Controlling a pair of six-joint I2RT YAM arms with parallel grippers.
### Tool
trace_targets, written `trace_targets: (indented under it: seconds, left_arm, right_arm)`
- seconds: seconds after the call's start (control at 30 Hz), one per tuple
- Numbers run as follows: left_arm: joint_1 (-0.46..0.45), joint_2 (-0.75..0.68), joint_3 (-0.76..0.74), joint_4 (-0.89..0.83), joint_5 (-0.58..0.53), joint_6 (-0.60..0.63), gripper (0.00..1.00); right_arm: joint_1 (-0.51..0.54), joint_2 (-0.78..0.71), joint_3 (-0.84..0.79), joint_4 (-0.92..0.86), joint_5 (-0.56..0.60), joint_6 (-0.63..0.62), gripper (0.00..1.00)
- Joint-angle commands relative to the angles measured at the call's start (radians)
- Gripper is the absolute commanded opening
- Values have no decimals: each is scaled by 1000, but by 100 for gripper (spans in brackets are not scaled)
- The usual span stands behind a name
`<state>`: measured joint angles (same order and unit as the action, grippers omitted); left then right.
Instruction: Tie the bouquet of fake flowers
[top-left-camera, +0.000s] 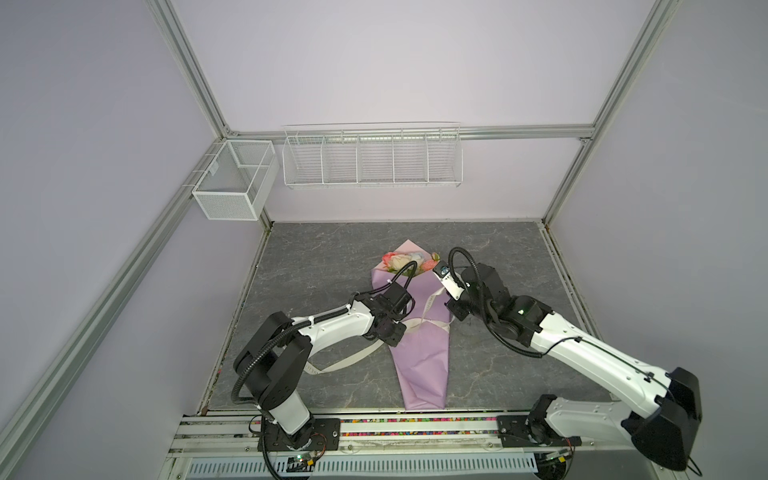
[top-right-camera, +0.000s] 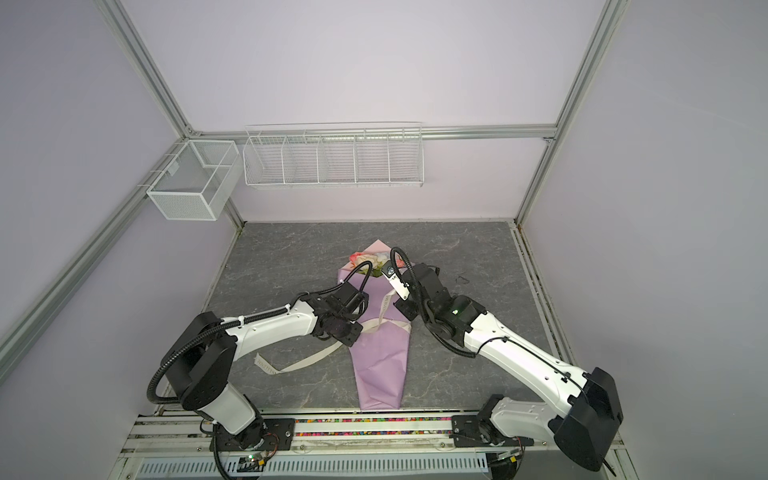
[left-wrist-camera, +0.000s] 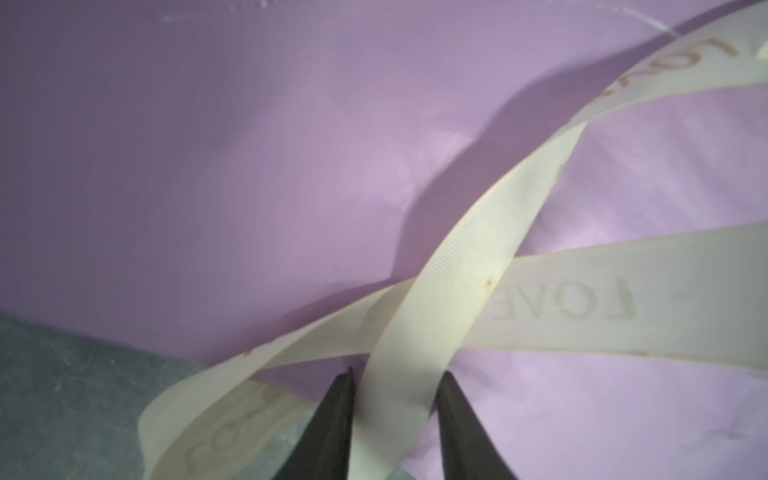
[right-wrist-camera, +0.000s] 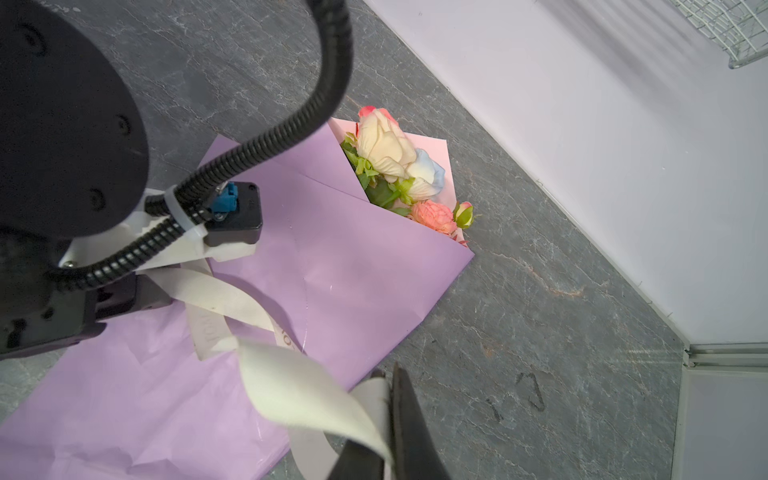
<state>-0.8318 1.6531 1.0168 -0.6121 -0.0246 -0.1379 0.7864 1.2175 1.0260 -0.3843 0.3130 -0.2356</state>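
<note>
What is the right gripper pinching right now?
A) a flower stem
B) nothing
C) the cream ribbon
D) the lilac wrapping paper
C: in the right wrist view the right gripper is shut on a loop of the cream ribbon, off the paper's edge.

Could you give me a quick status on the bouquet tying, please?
Right gripper shut on ribbon. Left gripper open, straddling a ribbon strand. Bouquet wrapped in lilac paper, ribbon crossed over it. Nothing blocking.
</note>
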Motion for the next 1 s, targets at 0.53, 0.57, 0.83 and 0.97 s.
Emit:
trace_targets:
  seconds: [0.53, 0.57, 0.83, 0.97]
  left_arm:
    - [-6, -270, -68, 15, 113, -65, 0]
    - [-5, -287, -80, 26, 118, -77, 0]
    - [-5, -385, -110, 77, 182, -111, 0]
    - [-6, -400, -101, 77, 202, -104, 0]
  right_arm:
    - [-19, 10, 10, 16, 0, 53, 11]
    - [-22, 10, 15, 24, 2, 55, 11]
    - [-28, 31, 58, 159, -51, 30, 11]
    - [-31, 80, 101, 207, -37, 52, 12]
